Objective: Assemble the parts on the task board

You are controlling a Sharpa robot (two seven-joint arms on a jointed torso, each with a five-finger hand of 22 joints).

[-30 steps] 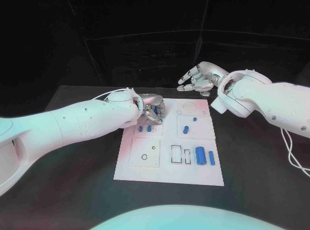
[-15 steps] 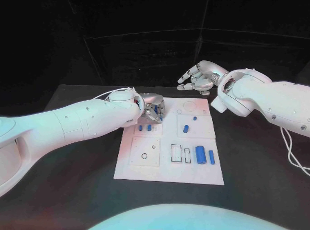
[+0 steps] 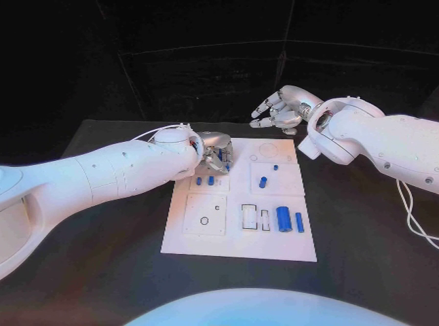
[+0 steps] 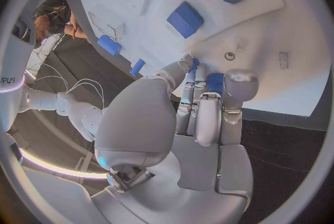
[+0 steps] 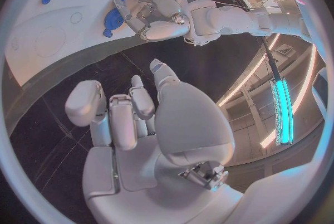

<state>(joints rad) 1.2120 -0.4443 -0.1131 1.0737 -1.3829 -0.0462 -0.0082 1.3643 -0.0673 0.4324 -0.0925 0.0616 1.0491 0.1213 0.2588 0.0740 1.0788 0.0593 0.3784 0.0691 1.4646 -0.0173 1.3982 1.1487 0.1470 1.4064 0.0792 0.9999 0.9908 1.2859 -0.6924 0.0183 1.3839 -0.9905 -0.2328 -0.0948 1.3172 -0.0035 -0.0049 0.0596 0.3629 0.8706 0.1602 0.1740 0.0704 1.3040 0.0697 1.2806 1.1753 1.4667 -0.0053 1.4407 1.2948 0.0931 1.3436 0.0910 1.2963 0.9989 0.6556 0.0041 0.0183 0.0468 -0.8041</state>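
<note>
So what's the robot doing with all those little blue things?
It is putting small blue parts together on the white task board. Its left hand is down at the board's far left corner with its fingers curled over a blue part. Its right hand hangs in the air past the far edge of the board, holding nothing. More blue parts lie on the board, such as the two long ones side by side near the right edge.

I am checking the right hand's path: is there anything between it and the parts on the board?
Nothing visible blocks it. The right hand hovers beyond the board's far edge, holding nothing. Bare table lies between it and the parts. The left hand works at the far left corner, aside.
</note>
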